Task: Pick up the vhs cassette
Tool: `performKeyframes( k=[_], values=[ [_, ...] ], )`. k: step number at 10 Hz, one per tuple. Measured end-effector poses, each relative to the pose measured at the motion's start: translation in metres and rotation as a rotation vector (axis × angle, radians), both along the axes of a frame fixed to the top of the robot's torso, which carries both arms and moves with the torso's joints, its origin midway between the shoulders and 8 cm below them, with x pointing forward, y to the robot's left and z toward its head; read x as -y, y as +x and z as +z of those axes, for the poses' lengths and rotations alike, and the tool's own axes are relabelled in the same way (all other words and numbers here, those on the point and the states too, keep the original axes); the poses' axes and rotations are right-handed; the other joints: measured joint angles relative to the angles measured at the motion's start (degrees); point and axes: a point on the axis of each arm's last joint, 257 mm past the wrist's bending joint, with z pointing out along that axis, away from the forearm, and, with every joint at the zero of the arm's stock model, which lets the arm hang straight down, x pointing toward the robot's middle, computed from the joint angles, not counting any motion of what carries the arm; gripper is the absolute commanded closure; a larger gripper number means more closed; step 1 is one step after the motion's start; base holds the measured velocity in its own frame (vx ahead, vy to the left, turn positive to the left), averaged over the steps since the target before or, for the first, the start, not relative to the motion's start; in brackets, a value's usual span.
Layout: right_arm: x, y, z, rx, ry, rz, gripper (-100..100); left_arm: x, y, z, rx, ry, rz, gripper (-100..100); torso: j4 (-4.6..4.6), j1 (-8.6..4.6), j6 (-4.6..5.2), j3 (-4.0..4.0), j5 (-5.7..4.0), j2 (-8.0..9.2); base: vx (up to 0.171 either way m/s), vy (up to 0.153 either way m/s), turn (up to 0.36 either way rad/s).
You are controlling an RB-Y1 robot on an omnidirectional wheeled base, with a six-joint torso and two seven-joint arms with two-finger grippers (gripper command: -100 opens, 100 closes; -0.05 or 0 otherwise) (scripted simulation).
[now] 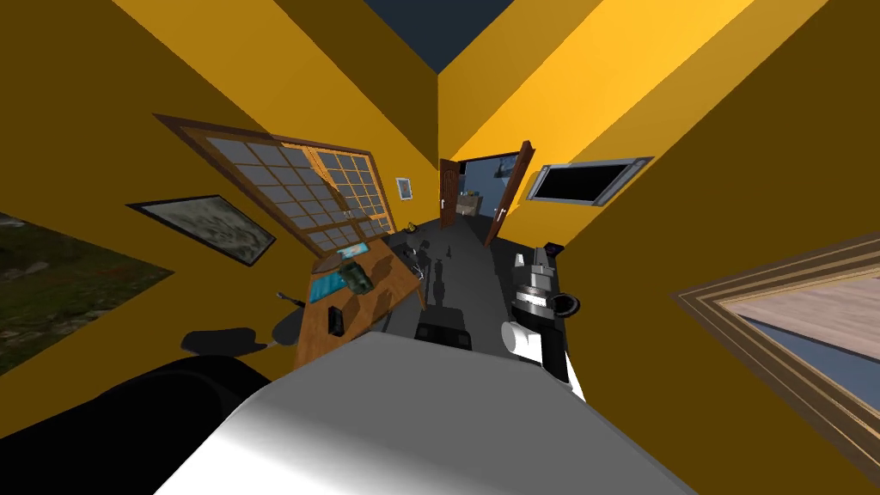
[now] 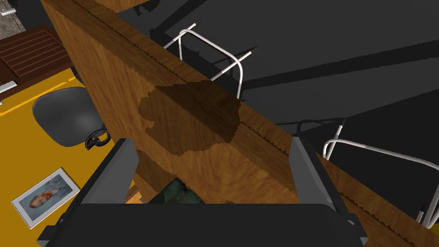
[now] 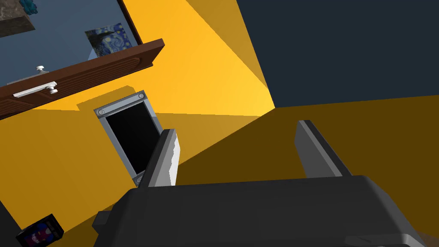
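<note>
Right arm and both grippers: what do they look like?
Right arm: white shell segments, dark joints, a grey banded section near the wrist. Right gripper and left gripper: dark boxy body, two thin light grey blade-like jaws each, plain surfaces.

One desk (image 1: 382, 288). One cassette (image 1: 336, 319). One green thing (image 1: 355, 277). Two blue things (image 1: 328, 289). Two brown doors (image 1: 449, 196). One big window (image 1: 284, 185). Two white metal frames (image 2: 233, 64). One black panel (image 1: 584, 182).
</note>
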Motion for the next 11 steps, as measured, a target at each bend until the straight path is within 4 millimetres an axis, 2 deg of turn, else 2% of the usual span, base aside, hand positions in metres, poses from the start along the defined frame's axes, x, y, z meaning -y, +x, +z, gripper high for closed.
performKeyframes(
  k=[1,2,4,6,7,8,9,10,11],
  values=[
    [0.000,0.000,0.000,0.000,0.000,0.000,0,-0.015,-0.023,-0.002,-0.055,0.021,0.000,-100,-0.02,0.04,0.01,-0.06,-0.01,-0.11,0.086,0.024,-0.063],
    [0.000,0.000,0.000,0.000,0.000,0.000,0,-0.024,-0.032,-0.005,-0.083,0.030,0.007,-100,-0.02,0.02,-0.05,-0.06,0.01,-0.09,0.086,0.033,-0.143],
    [0.000,0.000,0.000,0.000,0.000,0.000,0,-0.048,-0.072,-0.015,-0.171,0.059,0.016,-100,-0.03,0.08,0.00,-0.08,0.02,-0.14,0.112,0.043,-0.256],
    [0.000,0.000,0.000,0.000,0.000,0.000,0,-0.068,-0.111,-0.015,-0.251,0.086,0.034,-100,-0.03,0.06,-0.05,-0.08,0.02,-0.13,0.064,0.024,-0.044],
    [0.000,0.000,0.000,0.000,0.000,0.000,0,-0.072,-0.115,-0.015,-0.260,0.090,0.035,-100,0.00,-0.05,-0.06,0.00,0.00,0.02,0.047,0.003,-0.152],
    [0.000,0.000,0.000,0.000,0.000,0.000,0,-0.081,-0.128,-0.017,-0.292,0.102,0.039,-100,0.01,-0.07,-0.01,0.02,-0.02,0.03,0.102,0.020,-0.231],
    [0.000,0.000,0.000,0.000,0.000,0.000,0,-0.097,-0.153,-0.014,-0.335,0.119,0.049,-100,-0.02,-0.02,-0.02,-0.06,-0.02,-0.10,0.113,0.047,-0.247],
    [0.000,0.000,0.000,0.000,0.000,0.000,0,-0.105,-0.178,-0.007,-0.379,0.131,0.056,-100,-0.04,0.05,-0.02,-0.10,0.00,-0.16,0.066,0.051,-0.076],
    [0.000,0.000,0.000,0.000,0.000,0.000,0,-0.110,-0.186,-0.010,-0.399,0.141,0.062,-100,-0.01,0.06,-0.05,-0.05,0.03,-0.07,0.060,0.039,-0.118]
  ],
)
